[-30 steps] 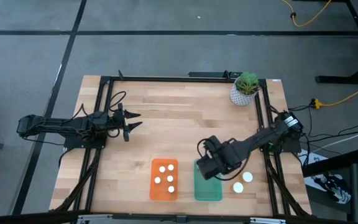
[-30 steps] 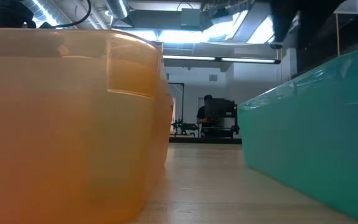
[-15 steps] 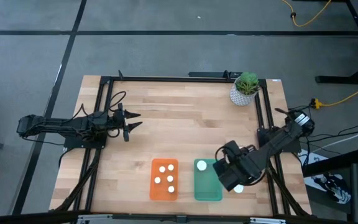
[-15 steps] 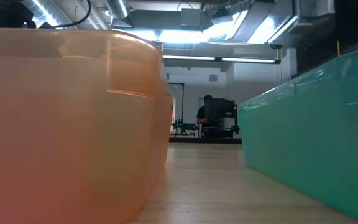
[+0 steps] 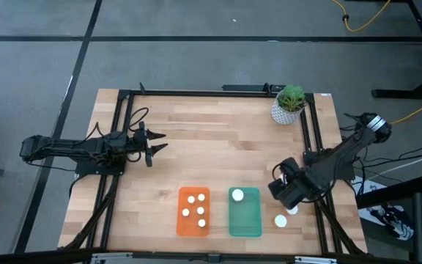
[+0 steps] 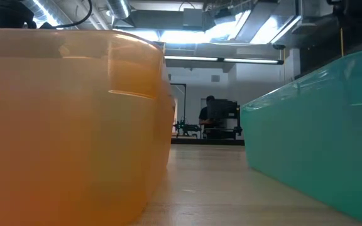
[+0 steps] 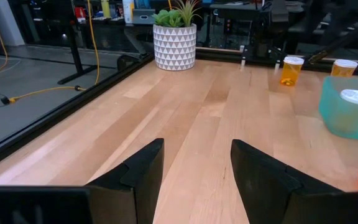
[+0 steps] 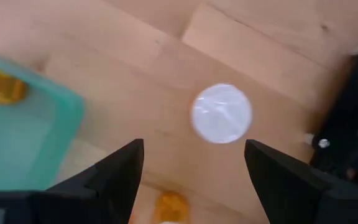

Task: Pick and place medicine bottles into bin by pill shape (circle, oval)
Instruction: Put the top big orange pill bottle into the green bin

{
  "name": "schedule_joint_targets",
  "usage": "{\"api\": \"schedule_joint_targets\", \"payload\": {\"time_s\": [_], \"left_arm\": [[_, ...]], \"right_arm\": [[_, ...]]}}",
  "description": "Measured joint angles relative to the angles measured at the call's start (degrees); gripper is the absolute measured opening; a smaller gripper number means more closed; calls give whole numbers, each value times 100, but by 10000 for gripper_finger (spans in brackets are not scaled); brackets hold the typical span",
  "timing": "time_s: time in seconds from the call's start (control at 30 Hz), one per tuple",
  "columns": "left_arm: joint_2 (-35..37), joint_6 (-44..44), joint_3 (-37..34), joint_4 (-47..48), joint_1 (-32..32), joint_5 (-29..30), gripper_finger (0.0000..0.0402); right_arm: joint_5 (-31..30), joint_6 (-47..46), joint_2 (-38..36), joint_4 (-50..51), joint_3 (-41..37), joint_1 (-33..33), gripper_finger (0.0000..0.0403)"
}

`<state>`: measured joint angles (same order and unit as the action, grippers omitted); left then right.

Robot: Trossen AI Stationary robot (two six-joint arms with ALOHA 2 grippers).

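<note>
Bottles sorted by pill shape: two left loose beside the teal bin

Bottles are the concern: five small white-capped ones lie in the orange bin; one larger bottle stands in the far end of the teal bin; two more bottles rest on the tabletop just to the right of the teal bin, one partly hidden under the arm.

Right gripper hangs above those loose bottles, its jaws spread and holding nothing; its wrist view looks down on a white cap lying between the finger lines, with the teal bin's corner off to one side. Left gripper waits well away from the teal bin, over the far left of the tabletop, jaws spread and empty; the potted plant stands far behind the teal bin.

Risks, as I judge them: the two loose bottles sit close together, so a descending finger could knock the neighbour over or roll it off the near edge; an off-centre closing could squeeze the round body out sideways; pill shape cannot be read from these views, so the wrong bin is possible.
</note>
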<state>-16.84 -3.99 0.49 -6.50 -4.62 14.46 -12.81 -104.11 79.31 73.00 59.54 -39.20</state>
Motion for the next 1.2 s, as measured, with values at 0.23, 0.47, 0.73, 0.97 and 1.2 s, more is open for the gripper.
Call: {"api": "schedule_joint_targets", "payload": {"time_s": [0.23, 0.47, 0.73, 0.97, 1.2], "left_arm": [[1, 0, -2, 0, -2, 0, 179], [1, -1, -2, 0, -1, 0, 179], [2, 0, -2, 0, 0, 0, 179], [1, -1, -2, 0, -2, 0, 179], [0, -1, -1, 0, -2, 0, 179]], "right_arm": [[135, 77, -524, -404, -845, 0, 281], [195, 270, -747, -876, -1334, 2, 281], [115, 564, -825, -1161, -1611, 184, 281], [109, 1125, -825, -1456, -1749, 462, 281], [241, 1439, -825, -1810, -1938, 688, 281]]}}
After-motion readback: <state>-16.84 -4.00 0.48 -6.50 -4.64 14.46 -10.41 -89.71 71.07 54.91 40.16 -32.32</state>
